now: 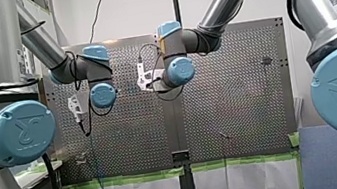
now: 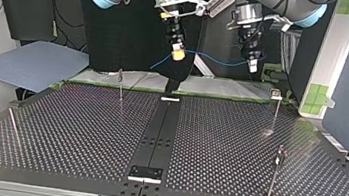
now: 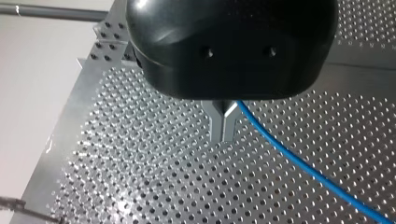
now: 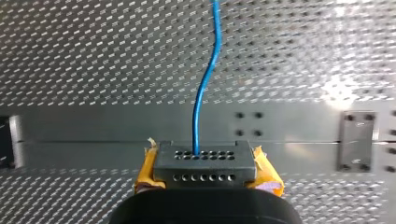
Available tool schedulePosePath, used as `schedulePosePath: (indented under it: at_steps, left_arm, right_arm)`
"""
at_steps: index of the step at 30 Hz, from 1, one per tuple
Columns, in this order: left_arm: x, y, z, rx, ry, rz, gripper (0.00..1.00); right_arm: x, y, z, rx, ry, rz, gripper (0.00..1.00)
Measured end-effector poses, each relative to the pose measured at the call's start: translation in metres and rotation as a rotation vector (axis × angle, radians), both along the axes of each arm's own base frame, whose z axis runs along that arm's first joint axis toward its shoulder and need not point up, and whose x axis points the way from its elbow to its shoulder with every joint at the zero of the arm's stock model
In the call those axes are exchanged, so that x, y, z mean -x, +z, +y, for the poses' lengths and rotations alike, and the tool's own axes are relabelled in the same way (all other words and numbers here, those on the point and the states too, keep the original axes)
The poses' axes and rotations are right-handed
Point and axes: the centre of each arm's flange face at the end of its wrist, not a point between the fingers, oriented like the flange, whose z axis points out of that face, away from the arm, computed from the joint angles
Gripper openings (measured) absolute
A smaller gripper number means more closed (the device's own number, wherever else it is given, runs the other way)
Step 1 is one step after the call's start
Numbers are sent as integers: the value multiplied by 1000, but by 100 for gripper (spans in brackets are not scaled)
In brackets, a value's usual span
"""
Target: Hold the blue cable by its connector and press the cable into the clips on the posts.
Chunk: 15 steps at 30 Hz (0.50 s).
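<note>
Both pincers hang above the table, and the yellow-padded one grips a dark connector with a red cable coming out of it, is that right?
Not quite: the cable is blue, not red. The right wrist view shows it leaving the dark connector gripped by my yellow-padded right pincer. It and my left pincer do hang above the table.

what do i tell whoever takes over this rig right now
Right end effector: shut on the connector, with yellow pads on either side of it.
Left end effector: metal fingers shut on the blue cable further along.
Both hang near the far edge of the table in the top view. The cable sags between them, clear of the posts.
Done: connector gripped, cable lifted.
Left: press the cable into every clip; none holds it yet.
</note>
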Motion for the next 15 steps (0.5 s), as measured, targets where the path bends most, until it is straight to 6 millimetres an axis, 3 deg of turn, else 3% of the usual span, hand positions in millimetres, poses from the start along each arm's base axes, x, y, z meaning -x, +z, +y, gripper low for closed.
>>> schedulePosePath:
  at_steps: [15]
  left_arm:
    - [-17, 9, 18, 81, 57, -13, 0]
  right_arm:
    - [2, 87, 6, 56, 93, -102, 0]
